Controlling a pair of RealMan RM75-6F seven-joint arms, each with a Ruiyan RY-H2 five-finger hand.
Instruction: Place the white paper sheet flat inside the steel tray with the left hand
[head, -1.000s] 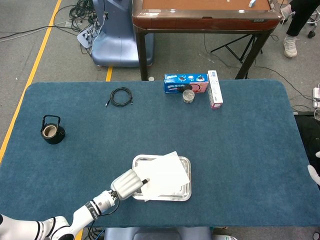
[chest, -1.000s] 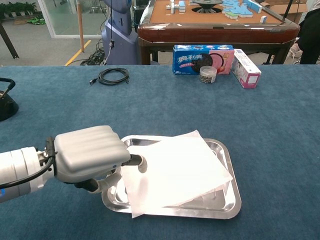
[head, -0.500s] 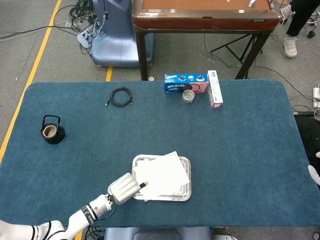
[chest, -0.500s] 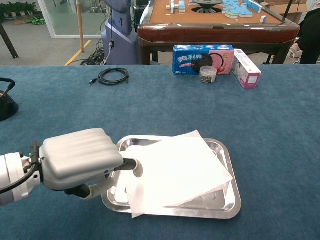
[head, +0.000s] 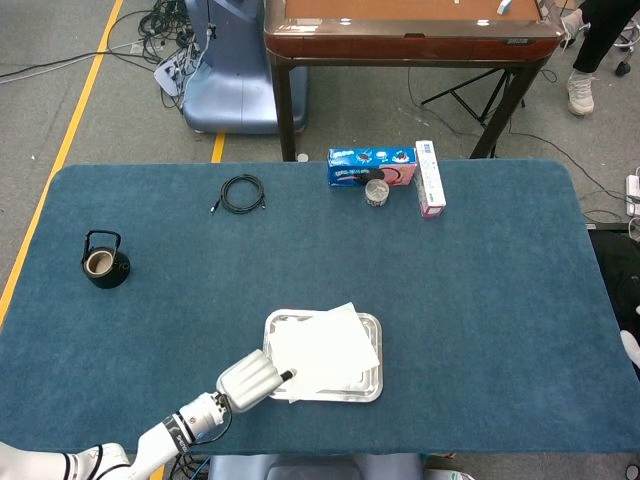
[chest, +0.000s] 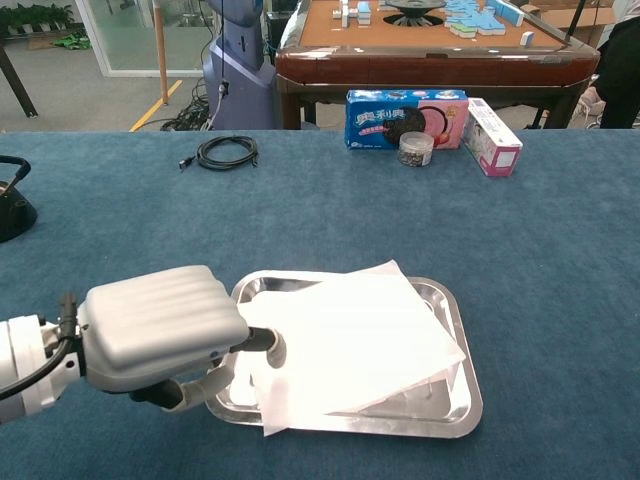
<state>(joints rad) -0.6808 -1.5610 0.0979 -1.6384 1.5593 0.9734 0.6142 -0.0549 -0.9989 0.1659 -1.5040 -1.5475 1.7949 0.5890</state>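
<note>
The white paper sheet (head: 322, 351) (chest: 350, 340) lies in the steel tray (head: 375, 388) (chest: 455, 410). It is slightly skewed, its near-left corner hangs over the tray's front rim, and its right side is lifted a little. My left hand (head: 248, 379) (chest: 160, 330) sits at the tray's near-left corner, back upward. One light grey fingertip (chest: 268, 343) touches the sheet's left edge. Another finger shows lower down by the tray's rim, but a grip cannot be made out. A white sliver at the right edge of the head view looks like my right hand (head: 632, 347), off the table.
A black kettle (head: 104, 262) stands at the far left and a coiled black cable (head: 242, 193) at the back left. At the back, a cookie box (head: 371, 167), a small jar (head: 377, 192) and a pink-white carton (head: 429, 178). A wooden table stands beyond.
My left hand has drawn back toward the near-left, its fingertip sliding from further in on the sheet to its left edge. The paper and tray have stayed put.
</note>
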